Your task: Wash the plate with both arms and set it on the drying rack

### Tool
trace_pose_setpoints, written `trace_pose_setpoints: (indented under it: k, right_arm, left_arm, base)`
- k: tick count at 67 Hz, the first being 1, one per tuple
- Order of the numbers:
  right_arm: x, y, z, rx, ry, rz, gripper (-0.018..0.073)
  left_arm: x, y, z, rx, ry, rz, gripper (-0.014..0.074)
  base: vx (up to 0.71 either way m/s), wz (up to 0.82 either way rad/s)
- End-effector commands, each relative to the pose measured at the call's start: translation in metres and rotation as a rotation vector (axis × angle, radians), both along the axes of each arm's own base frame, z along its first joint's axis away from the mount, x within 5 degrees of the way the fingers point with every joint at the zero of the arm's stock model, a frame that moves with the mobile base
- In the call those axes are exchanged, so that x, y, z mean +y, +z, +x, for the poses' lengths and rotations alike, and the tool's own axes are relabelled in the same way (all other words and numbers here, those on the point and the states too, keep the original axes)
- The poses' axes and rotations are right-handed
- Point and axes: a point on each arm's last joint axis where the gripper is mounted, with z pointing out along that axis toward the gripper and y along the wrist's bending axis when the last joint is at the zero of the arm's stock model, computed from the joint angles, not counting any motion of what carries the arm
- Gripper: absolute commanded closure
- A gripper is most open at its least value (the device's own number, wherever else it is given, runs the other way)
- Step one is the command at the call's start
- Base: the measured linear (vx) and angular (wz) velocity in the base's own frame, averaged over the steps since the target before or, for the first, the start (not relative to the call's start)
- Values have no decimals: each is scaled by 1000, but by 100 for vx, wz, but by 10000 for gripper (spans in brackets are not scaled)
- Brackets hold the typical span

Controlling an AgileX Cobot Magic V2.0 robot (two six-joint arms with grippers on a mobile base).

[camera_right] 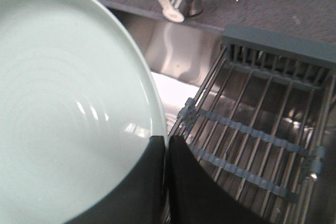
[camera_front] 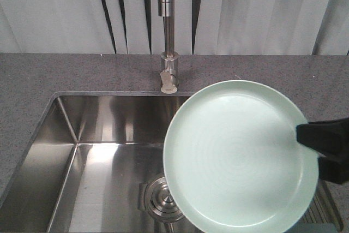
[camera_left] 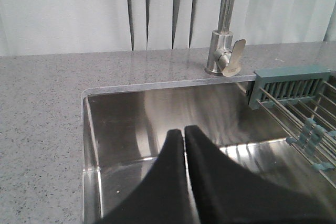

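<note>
Two claws: right claw (camera_right: 167,139) pinches plate (camera_right: 63,103) rim, left claw (camera_left: 184,129) pressed together, empty. Prob. wash step — next needs plate under tap (camera_front: 169,72), fwd-left of right claw.

Left gripper (camera_left: 184,129), right gripper (camera_right: 167,138): matte black, smooth tapered fingers (camera_left: 223,182).

The left gripper (camera_left: 184,129) is held with jaws pressed together, the right gripper (camera_right: 167,139) clamped onto the plate (camera_right: 63,103) at its rim
</note>
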Motion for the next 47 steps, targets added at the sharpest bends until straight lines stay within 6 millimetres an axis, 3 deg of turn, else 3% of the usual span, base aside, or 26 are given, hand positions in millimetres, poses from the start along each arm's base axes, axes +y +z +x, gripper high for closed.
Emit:
trace_pose_setpoints:
  k: [1,14,35,47]
  right_arm:
    - [9,11,26,-4,62,62,561]
    - [46,-12,62,88,162,55,561]
    - [117,-53,104,184,126,3,561]
    - [128,-56,138,177,101,-30,561]
  left_arm:
    - [2,12,3,-61,29,-43,603]
    - [2,12,3,-61,30,-44,603]
    - [2,12,3,-61,29,-43,603]
    - [2,12,3,-61,29,-43,603]
  base:
    - [0,0]
    - [0,0]
    - [0,0]
    - [0,0]
